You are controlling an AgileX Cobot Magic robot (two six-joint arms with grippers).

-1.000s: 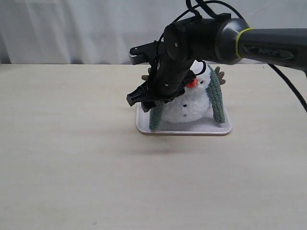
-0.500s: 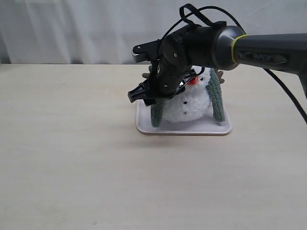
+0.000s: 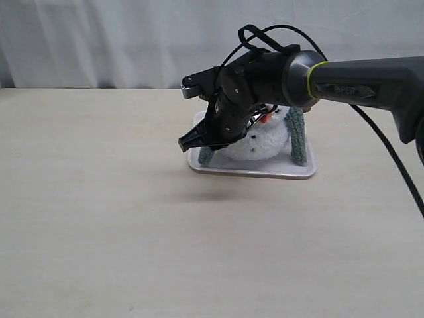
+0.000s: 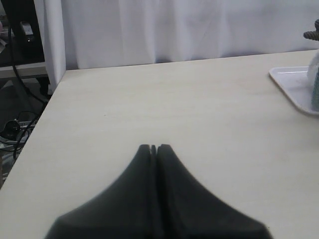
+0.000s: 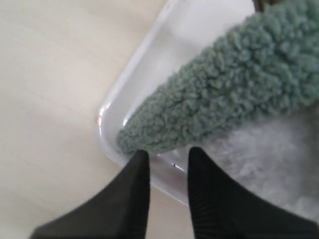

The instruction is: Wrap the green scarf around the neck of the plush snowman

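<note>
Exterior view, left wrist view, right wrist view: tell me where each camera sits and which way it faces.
Exterior: off the arms, facing across the table at the snowman on its tray; right arm shows.
Left wrist: on the left arm, looking along the table; shut left pincer shows.
Right wrist: looking down at the scarf end; right pincer shows.
Shared: all three catch the tray.

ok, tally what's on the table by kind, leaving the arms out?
Fluffy white plush snowman: 1
Grey-green fuzzy fabric scarf: 1
White rectangular tray: 1
Total: 3
</note>
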